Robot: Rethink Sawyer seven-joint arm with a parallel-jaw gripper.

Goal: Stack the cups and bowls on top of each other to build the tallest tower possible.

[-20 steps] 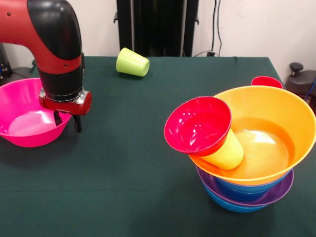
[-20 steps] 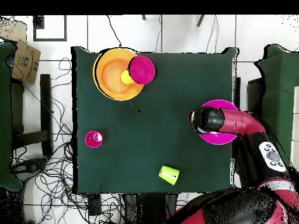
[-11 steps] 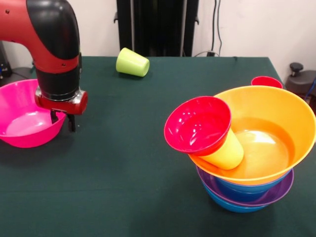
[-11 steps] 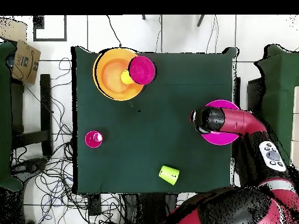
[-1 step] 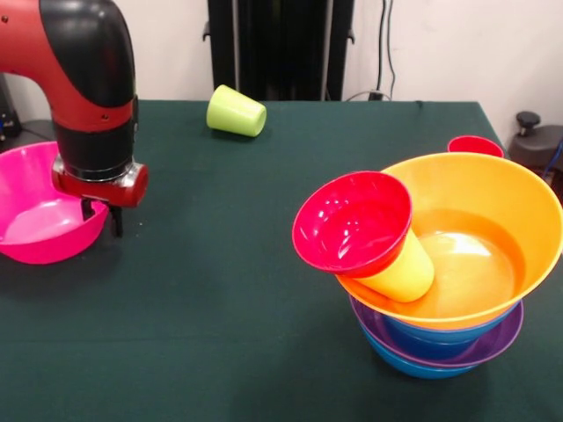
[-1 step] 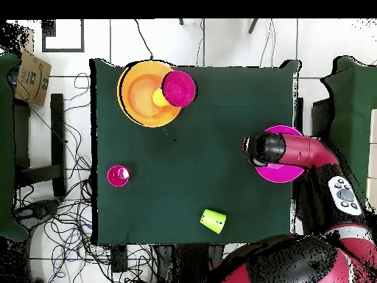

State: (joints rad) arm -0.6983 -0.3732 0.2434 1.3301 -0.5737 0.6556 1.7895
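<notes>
We see a dark green cloth-covered table (image 5: 220, 290) before a pale wall (image 5: 440, 44). A black stand (image 5: 280, 48) rises behind it. From above, a white tiled floor (image 6: 221, 40) shows, strewn with black cables (image 6: 70, 214), a cardboard box (image 6: 31, 70) nearby.

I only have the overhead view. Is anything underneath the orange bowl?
Observer: Yes. The orange bowl sits on a purple bowl, with blue bowls showing inside and under that one.
Operator: And the red bowl at its rim?
Observer: The red bowl sits tilted on a leaning yellow cup inside the orange bowl.
Operator: The lime cup?
Observer: The lime cup lies on its side.
</notes>
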